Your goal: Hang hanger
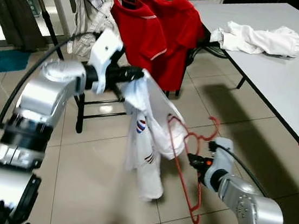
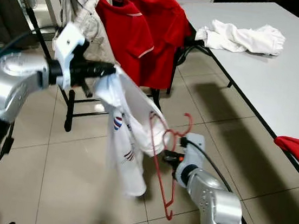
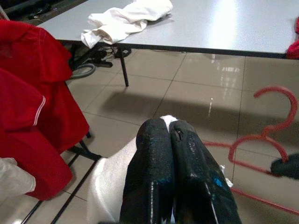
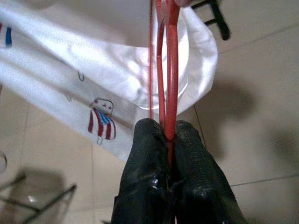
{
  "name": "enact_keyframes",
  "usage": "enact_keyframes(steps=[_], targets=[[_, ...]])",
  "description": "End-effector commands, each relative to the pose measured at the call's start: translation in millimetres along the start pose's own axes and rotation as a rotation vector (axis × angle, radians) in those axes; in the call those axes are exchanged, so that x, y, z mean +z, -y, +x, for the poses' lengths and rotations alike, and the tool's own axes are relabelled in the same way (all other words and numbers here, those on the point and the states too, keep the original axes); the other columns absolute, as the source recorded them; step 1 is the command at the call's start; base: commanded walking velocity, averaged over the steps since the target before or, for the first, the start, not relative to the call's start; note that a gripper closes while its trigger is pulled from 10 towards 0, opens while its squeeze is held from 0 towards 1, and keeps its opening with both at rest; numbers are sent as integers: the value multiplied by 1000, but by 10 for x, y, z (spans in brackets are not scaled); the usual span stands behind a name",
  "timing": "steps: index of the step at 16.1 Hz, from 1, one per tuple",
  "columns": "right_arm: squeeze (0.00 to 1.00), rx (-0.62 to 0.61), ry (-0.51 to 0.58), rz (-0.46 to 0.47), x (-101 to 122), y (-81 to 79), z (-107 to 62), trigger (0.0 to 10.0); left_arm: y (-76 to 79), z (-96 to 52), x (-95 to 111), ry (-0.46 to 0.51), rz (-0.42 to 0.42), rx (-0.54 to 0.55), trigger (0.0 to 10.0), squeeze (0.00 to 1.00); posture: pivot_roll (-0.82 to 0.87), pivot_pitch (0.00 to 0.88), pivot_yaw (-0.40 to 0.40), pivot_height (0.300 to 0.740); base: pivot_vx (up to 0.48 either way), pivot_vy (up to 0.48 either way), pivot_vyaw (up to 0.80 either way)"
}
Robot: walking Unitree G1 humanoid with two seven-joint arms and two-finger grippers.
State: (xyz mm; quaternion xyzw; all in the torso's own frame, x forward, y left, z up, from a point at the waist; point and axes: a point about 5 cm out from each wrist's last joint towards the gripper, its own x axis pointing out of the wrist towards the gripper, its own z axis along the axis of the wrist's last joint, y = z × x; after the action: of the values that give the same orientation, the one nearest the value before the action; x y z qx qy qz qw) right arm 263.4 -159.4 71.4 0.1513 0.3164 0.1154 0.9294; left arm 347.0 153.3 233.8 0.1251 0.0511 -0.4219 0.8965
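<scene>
Left gripper fingers pressed together, pinching white cloth that drapes down beneath them. Red hanger just beside the gripper over the tiled floor, a dark fingertip at its frame by the picture edge. Red shirts hang on the other side; a white garment lies crumpled on the grey desk beyond.

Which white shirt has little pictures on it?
The white shirt pinched by the left gripper, hanging by the red hanger in the right gripper. The white clothes on the table look plain.
</scene>
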Motion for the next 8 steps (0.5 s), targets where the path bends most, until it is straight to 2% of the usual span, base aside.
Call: enact_keyframes(steps=[1,4,5,8], targets=[[0,-61,7,97,-24,130,-21,10000,41,-66,78,21,49,0,0,0,-103,31,49,740,0,0,0],[0,-114,78,260,69,211,9,10000,265,-121,11,59,51,-116,0,0,-107,25,50,740,0,0,0],[0,-135,114,327,142,222,29,10000,348,-140,-72,37,61,-156,0,0,-106,24,54,740,0,0,0],[0,-104,251,438,375,174,55,10000,426,-120,-339,-73,107,-144,0,0,-101,14,56,740,0,0,0]])
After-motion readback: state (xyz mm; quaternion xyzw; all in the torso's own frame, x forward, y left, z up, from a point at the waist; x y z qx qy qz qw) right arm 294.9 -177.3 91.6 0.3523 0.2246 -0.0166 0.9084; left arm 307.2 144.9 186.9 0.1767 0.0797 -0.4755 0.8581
